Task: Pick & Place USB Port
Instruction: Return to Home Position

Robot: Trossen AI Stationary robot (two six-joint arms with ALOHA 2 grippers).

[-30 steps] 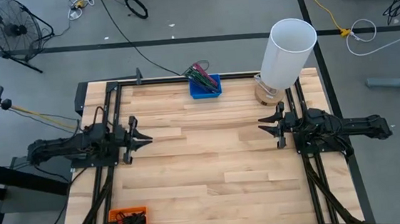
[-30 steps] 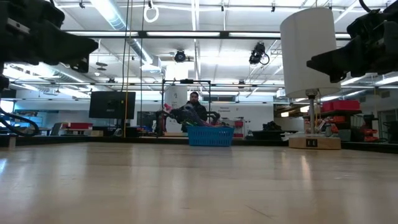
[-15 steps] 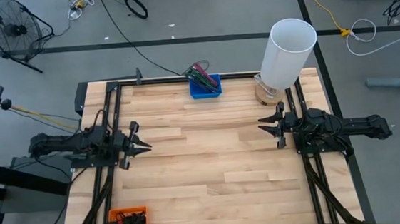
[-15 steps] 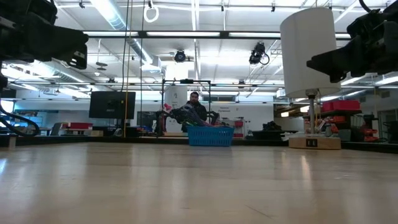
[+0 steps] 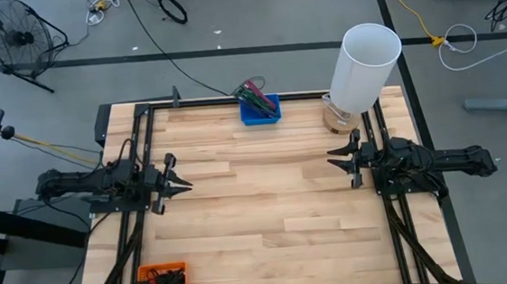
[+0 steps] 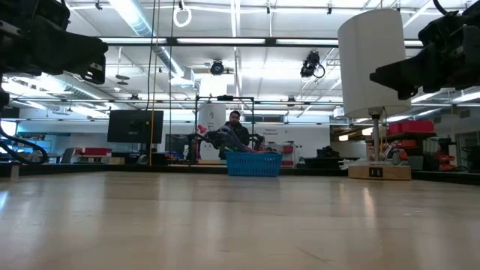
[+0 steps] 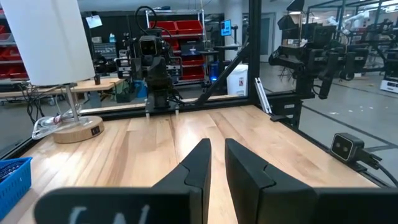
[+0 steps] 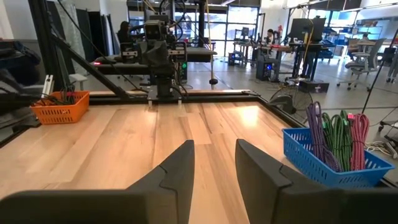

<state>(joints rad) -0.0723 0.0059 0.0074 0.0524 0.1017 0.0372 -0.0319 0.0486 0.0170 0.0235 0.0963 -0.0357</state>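
No USB port can be singled out in any view. A blue basket (image 5: 259, 111) with green, red and purple cables stands at the table's far edge, and an orange basket (image 5: 162, 282) with dark parts stands at the near left corner. My left gripper (image 5: 187, 185) hovers level over the table's left side, its fingers (image 7: 217, 142) a narrow gap apart with nothing between them. My right gripper (image 5: 330, 158) hovers level over the right side, its fingers (image 8: 214, 144) standing wider apart, also empty. The two grippers face each other across the bare wood.
A lamp with a tall white shade (image 5: 363, 70) stands on its round wooden base at the far right corner, close behind my right arm. Black frame rails (image 5: 137, 160) run along the table's sides. A person (image 6: 236, 127) sits in the room beyond the far edge.
My left arm has swung a little toward the table's near edge, staying level with its fingers unchanged. My right arm has kept still.
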